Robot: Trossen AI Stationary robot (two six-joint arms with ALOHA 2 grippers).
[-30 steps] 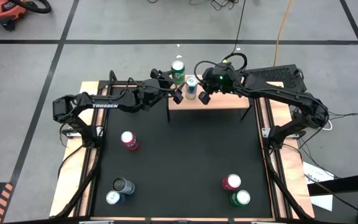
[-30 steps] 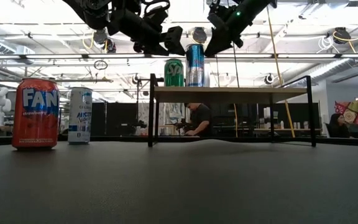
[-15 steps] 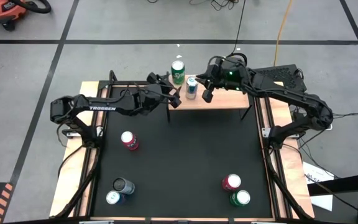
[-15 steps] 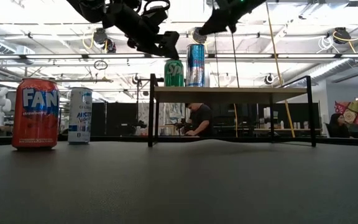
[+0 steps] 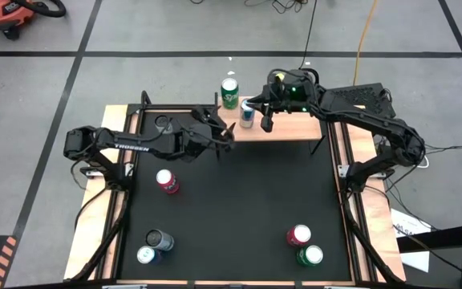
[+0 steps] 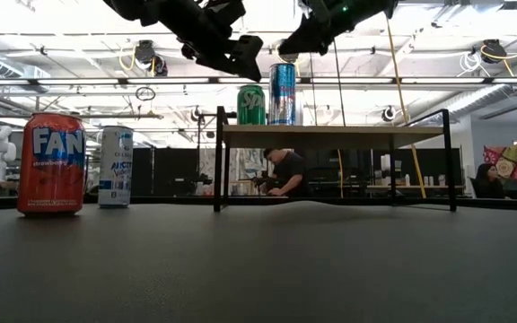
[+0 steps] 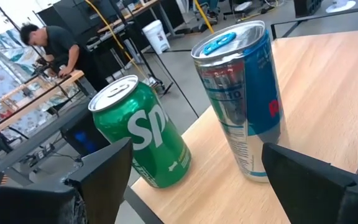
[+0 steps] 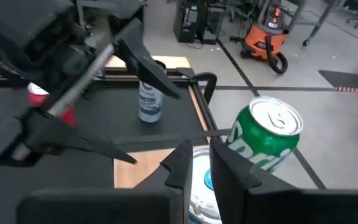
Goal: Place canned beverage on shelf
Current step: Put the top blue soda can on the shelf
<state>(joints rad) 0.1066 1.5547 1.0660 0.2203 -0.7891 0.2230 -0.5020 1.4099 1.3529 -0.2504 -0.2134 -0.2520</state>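
Shelf (image 5: 291, 128) at 12 o'clock: green can (image 5: 229, 91), blue can (image 5: 248, 112) at left end. Left gripper (image 5: 224, 136) jaws apart; right gripper (image 5: 261, 116) jaws together, over blue can.

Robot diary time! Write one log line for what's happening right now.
shelf: green can + blue can upright | left gripper: open, empty, beside shelf | right gripper: shut, above shelf near blue can

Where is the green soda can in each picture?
High view: green can at the shelf's far left end.
Low view: on the shelf top, left of the blue can.
Left wrist view: lower left, beside the blue can.
Right wrist view: right side.
Shared landmark: the blue can.
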